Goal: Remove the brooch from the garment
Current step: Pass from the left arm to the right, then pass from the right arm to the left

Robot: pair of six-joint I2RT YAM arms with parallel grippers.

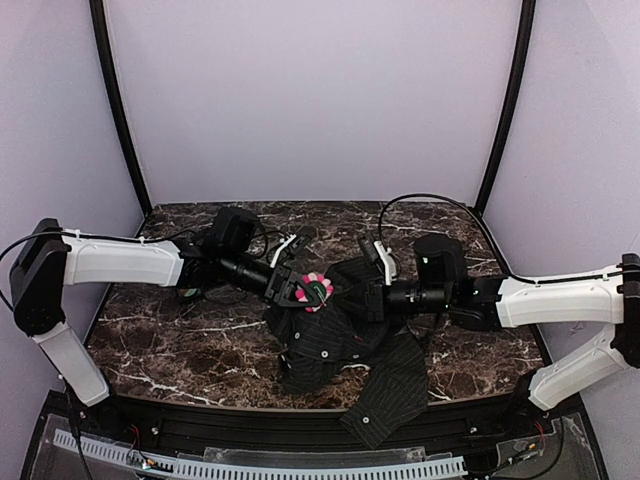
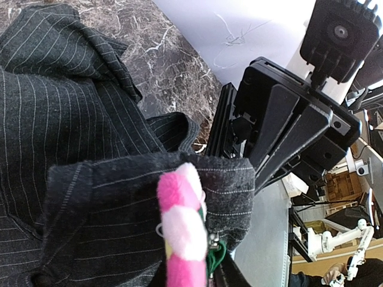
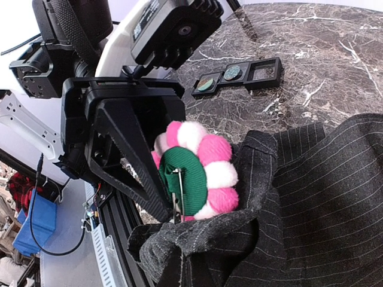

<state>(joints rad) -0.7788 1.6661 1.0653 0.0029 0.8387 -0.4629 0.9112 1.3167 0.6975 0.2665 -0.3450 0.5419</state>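
Brooch (image 3: 194, 173) of fluffy pink and white petals round a green disc, gripped at a lifted fold

It sat on a raised fold of the black pinstriped shirt (image 1: 320, 345), above the dark marble table (image 1: 180, 340), between the two arms. The left gripper (image 1: 293, 290) had its black fingers (image 3: 136, 158) closed on the brooch's edge. The right gripper (image 2: 254, 170) faced it, fingers pressed together on the cloth just beside the flower. A black strip of three square trays (image 3: 239, 75) lay well apart on the marble.

On the table (image 1: 180, 350), the brooch (image 1: 316, 290) sits on the garment (image 1: 330, 345), between left pincer (image 1: 295, 290) and right pincer (image 1: 366, 300).
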